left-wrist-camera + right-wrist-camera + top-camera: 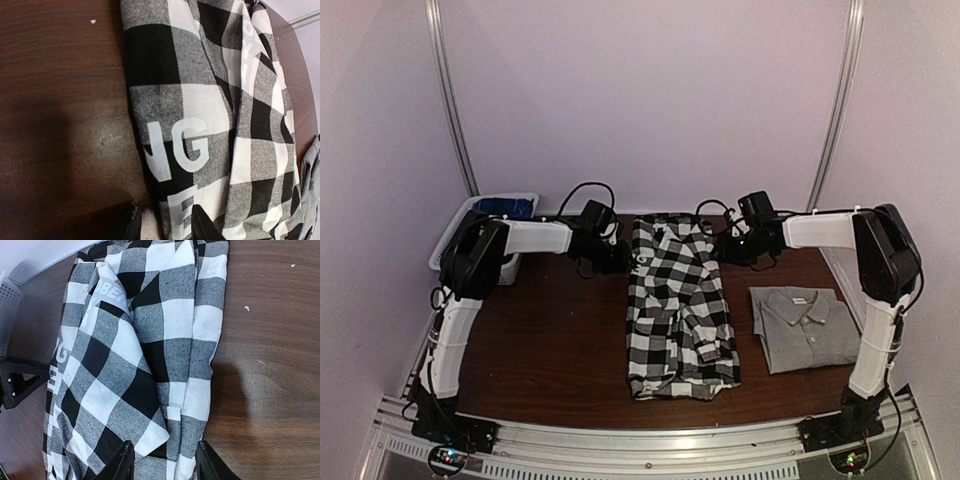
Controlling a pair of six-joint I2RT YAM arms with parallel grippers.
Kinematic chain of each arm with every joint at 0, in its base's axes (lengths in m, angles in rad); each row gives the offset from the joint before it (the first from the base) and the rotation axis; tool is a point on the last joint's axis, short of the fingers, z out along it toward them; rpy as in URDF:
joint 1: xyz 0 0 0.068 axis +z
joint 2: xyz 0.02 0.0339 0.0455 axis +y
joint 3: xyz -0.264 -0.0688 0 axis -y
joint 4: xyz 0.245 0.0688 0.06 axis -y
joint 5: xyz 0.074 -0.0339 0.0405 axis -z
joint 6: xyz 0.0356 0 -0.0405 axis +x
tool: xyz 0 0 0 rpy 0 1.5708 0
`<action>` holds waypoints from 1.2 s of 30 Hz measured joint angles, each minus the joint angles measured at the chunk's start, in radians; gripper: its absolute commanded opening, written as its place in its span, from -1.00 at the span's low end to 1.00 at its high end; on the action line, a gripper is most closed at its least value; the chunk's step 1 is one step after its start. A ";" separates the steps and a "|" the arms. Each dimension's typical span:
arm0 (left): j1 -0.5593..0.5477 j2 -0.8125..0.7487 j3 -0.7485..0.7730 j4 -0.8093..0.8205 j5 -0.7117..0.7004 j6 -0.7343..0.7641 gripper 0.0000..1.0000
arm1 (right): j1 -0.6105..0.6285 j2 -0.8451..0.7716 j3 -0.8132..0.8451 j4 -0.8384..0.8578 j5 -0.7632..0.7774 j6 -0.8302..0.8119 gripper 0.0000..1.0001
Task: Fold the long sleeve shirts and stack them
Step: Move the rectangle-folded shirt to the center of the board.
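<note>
Pinch stage: left gripper (167,225) and right gripper (166,462), both partly open, should grip flannel shirt (675,300) far corners evenly.

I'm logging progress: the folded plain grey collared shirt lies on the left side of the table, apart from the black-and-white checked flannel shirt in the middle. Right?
Not quite: the top external view shows the folded plain grey collared shirt on the right side of the table, not the left. It does lie apart from the black-and-white checked flannel shirt in the middle.
</note>
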 measured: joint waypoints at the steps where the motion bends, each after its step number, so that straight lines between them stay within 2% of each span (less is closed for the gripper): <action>1: -0.005 0.000 0.002 0.000 -0.006 0.004 -0.28 | 0.000 -0.002 -0.004 0.001 0.000 0.000 -0.13; 6: -0.019 0.014 0.033 -0.024 -0.016 0.018 -0.41 | 0.000 -0.017 -0.028 0.004 0.000 0.001 -0.12; 12: -0.034 0.046 0.071 -0.029 -0.017 0.018 -1.00 | 0.004 -0.028 -0.048 0.011 0.000 0.002 -0.12; 18: -0.031 0.045 0.056 -0.013 -0.024 -0.005 -1.00 | 0.021 -0.039 -0.061 0.015 0.000 0.001 -0.12; 21: -0.019 0.018 -0.002 0.029 -0.024 -0.017 -1.00 | 0.037 -0.047 -0.066 0.015 -0.001 0.000 -0.12; 26: 0.031 -0.042 -0.095 0.035 -0.021 -0.019 -1.00 | 0.072 -0.049 -0.074 0.022 -0.008 0.001 -0.12; 31: 0.092 -0.055 -0.110 0.030 -0.011 -0.004 -1.00 | 0.129 -0.053 -0.102 0.027 -0.030 0.007 -0.12; 33: 0.104 -0.048 -0.089 0.006 -0.012 0.008 -0.90 | 0.156 -0.058 -0.113 0.026 -0.041 0.008 -0.13; 36: 0.111 -0.009 -0.008 -0.046 -0.014 0.034 -0.59 | 0.198 -0.064 -0.124 0.024 -0.052 0.009 -0.13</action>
